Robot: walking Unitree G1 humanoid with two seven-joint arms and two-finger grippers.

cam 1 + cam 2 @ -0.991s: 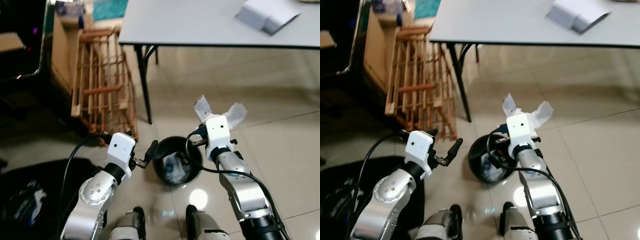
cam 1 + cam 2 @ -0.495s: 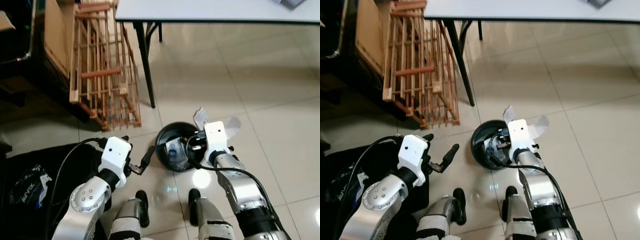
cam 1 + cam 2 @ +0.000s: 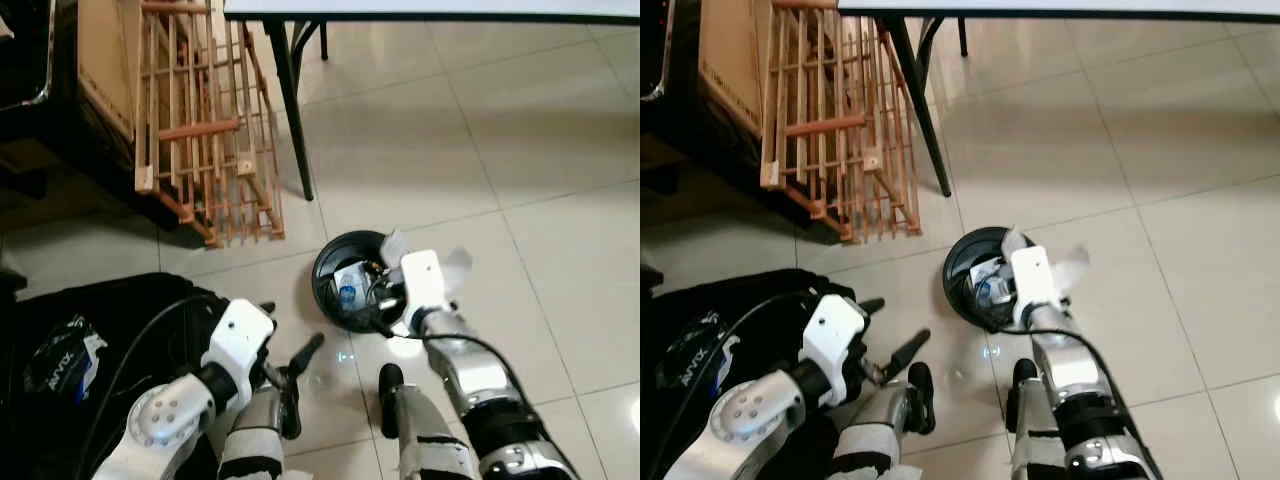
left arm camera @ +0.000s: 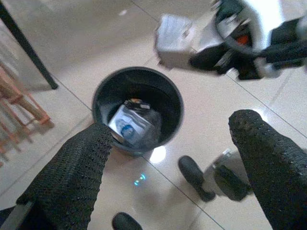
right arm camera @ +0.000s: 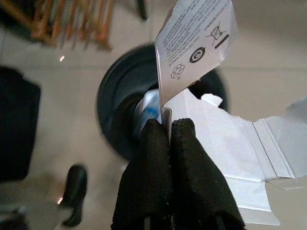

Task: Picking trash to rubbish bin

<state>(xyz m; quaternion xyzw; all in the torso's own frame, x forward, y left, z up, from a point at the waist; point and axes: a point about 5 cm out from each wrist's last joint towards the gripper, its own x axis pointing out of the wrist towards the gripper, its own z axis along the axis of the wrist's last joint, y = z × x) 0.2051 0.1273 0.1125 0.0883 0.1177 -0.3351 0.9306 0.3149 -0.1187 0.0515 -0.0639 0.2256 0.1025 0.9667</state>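
Two head views tell one story. From the left eye, my right gripper point(image 3: 385, 288) hangs over the 3 o'clock rim of the round black rubbish bin point(image 3: 352, 293), carrying a torn, flattened white carton point(image 3: 452, 268) whose flaps stick out past the wrist toward 2 o'clock. The bin already has a blue-and-white packet point(image 3: 349, 289) lying in it. My left gripper point(image 3: 300, 360) sits low at the bin's 7 o'clock, near it but not touching. A wooden slatted crate point(image 3: 205, 130) leans by a black table leg point(image 3: 290, 100) at 11 o'clock.

From the right eye, the same carton point(image 3: 1068, 266) shows as a thin pale sheet beside the bin point(image 3: 975, 278).

From the left wrist, my two black fingers point(image 4: 72, 177) are spread wide with nothing between them, and the bin point(image 4: 138, 109) lies straight ahead on the tiled floor point(image 4: 96, 38).

From the right wrist, my fingers point(image 5: 156, 163) are pressed together on a folded edge of the carton point(image 5: 225, 158), its printed flap standing above the bin point(image 5: 117, 108). I judge the carton light, thin and easily creased, and likely to flutter when dropped. The fold is the stiffest place to hold it.
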